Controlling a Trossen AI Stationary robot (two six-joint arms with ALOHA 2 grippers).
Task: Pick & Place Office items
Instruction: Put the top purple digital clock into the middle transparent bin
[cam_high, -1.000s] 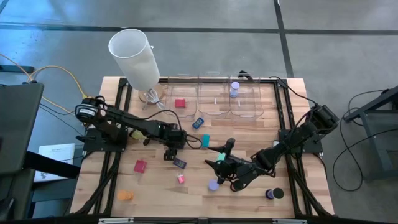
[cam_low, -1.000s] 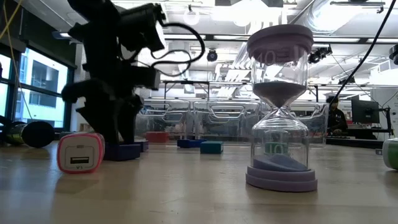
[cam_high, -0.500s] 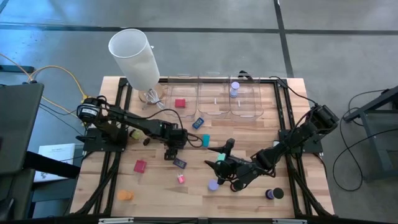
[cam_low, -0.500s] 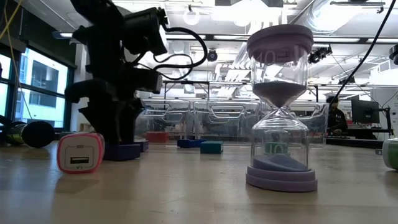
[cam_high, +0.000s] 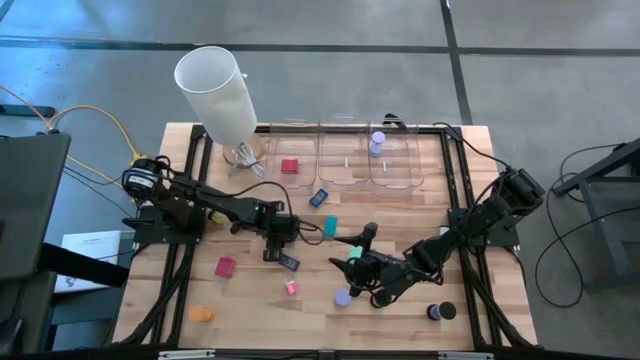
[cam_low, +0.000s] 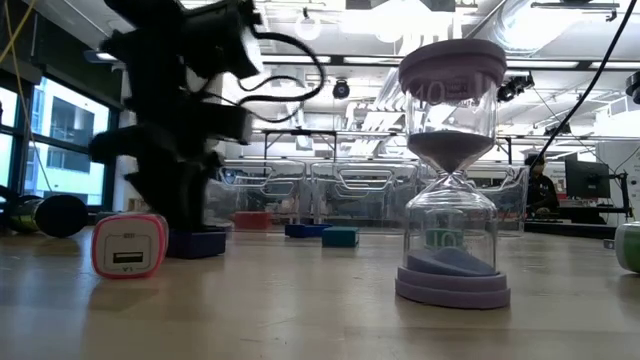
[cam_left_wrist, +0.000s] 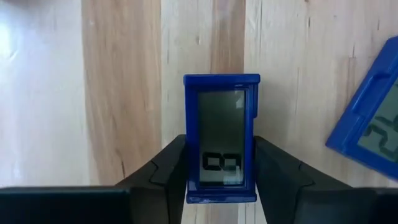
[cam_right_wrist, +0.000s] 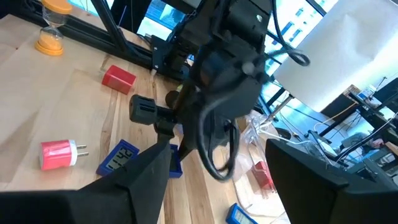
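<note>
Left gripper (cam_left_wrist: 221, 180) pinching blue clock (cam_left_wrist: 221, 137) by its long sides, likely for lifting. Right gripper (cam_high: 352, 264) spread, waiting right of clock.

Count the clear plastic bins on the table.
3 clear plastic bins, in a row along the wooden table's far edge: left bin holds a red block, middle bin, right bin holds a lavender round disc. None looks hidden.

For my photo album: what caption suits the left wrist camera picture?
The left gripper closes its fingers around a small dark blue digital clock lying on the wooden table.
</note>
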